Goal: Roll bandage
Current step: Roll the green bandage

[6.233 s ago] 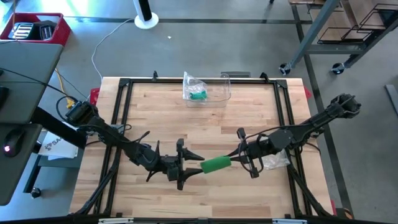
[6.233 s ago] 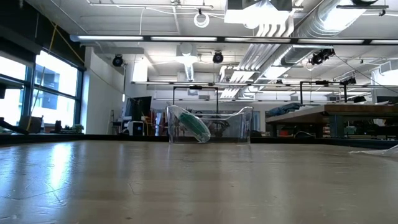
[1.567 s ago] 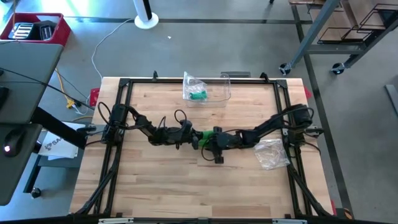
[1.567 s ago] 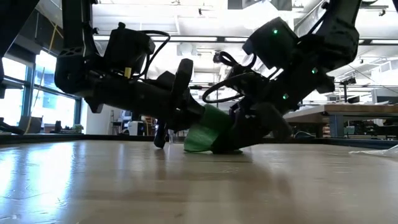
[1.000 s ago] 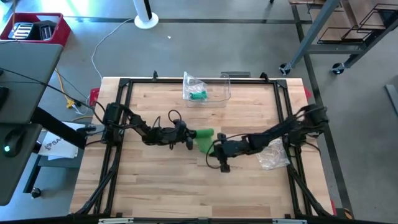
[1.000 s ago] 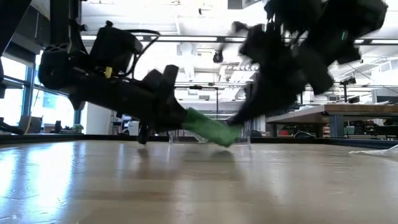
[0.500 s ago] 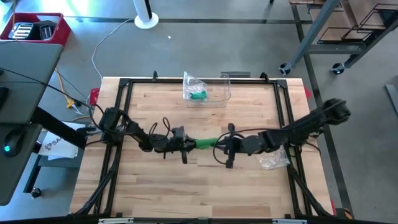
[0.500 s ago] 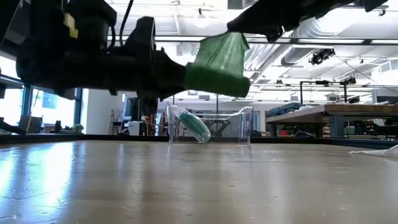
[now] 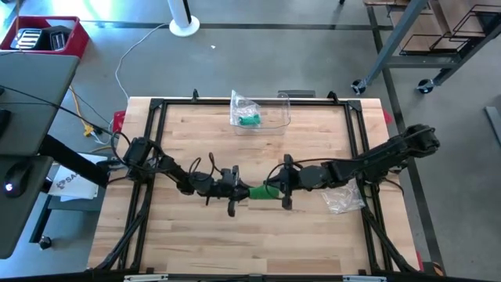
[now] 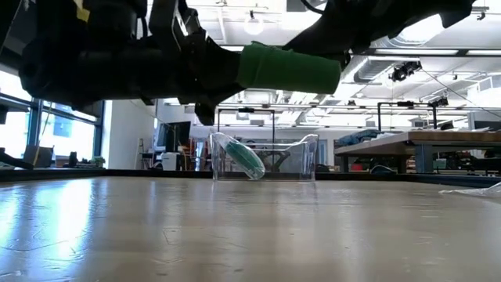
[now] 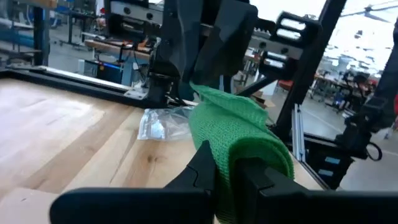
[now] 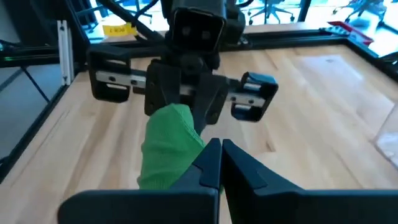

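A green bandage (image 9: 263, 192), partly rolled into a thick tube, hangs level above the table's middle between my two grippers; in the low view the bandage (image 10: 290, 69) is well clear of the wood. My left gripper (image 9: 237, 193) is shut on its left end, and my right gripper (image 9: 282, 186) is shut at its right end. The two grippers face each other, only the bandage's length apart. My left gripper pinches the rolled end of the bandage (image 11: 231, 163) between its two fingers, several layers thick. The fingers (image 11: 204, 163) come level from the table's left, along the roll. The roll is lifted clear and lies level. My right gripper comes level from the table's right, its fingers (image 12: 210, 163) closed to a thin slit. The bandage's bunched end (image 12: 181, 146) lies against the side of one finger. Whether a layer is caught in the slit, the fingers themselves hide. The bandage is clear of the table.
A clear plastic bin (image 9: 270, 111) at the far edge holds a bagged green roll (image 10: 244, 159). A crumpled clear bag (image 9: 343, 197) lies on the wood at the right. A black frame (image 9: 156, 106) runs around the table. Bare wood lies near the front edge.
Both grippers have risen from close to the tabletop and gone a little toward the near edge, carrying the bandage up with them. Half a second ago the bandage slanted as a loose flap up to my right gripper; now it is gathered into a level tube.
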